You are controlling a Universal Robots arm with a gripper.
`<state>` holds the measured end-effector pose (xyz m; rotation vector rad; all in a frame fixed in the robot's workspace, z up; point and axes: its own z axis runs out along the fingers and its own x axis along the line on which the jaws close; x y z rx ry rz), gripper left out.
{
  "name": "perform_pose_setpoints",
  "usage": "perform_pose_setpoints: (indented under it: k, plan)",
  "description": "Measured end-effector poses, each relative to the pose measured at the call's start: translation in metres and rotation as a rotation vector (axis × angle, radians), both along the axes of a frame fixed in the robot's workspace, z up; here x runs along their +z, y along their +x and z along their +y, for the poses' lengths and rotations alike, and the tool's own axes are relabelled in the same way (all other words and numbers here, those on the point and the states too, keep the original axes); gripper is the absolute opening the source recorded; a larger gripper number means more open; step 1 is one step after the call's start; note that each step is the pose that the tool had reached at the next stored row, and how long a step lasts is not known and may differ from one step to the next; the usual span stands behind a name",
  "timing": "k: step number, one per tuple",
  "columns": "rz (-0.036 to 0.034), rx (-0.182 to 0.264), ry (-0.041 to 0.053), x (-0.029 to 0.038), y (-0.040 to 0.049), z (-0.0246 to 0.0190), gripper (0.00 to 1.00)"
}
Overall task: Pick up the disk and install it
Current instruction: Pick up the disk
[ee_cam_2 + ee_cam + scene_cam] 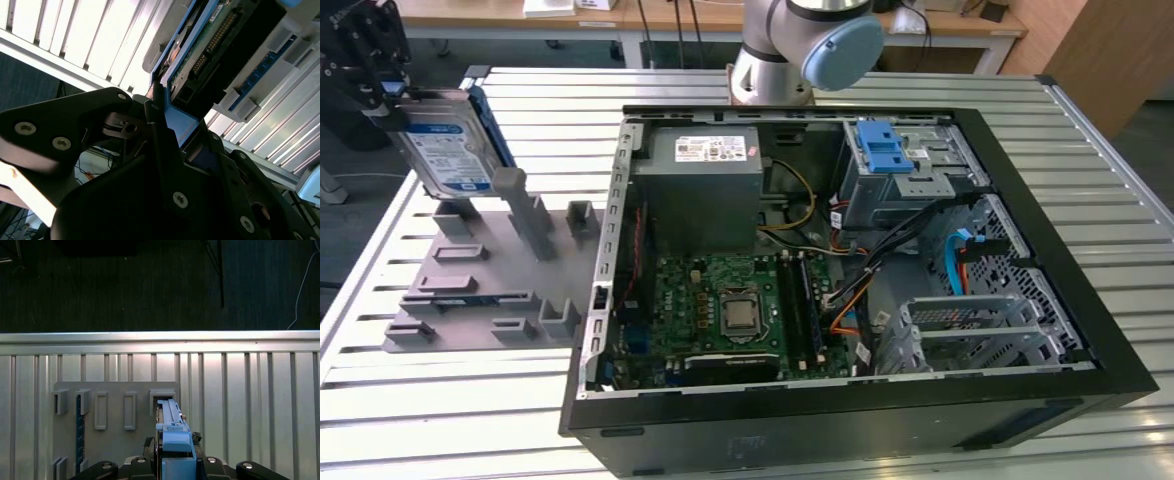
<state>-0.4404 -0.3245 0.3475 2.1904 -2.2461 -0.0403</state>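
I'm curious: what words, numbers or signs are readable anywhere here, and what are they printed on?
Only the WD logo on the disk is legible.
The label on the disk, held in the gripper: other print too small to read.
The white sticker on the grey metal box: too small to read.
The motherboard: markings too small to read.

Bright overhead light; glare on the table (90, 45).

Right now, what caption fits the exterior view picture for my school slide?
The gripper holds the disk over the grey rack, beside the open computer case.
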Motion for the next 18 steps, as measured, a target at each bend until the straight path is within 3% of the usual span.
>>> perform_pose_setpoints:
  k: [18]
  plan:
    - [0.0, 0.0, -0.0001, 0.0044, 0.0, 0.0007, 0.36]
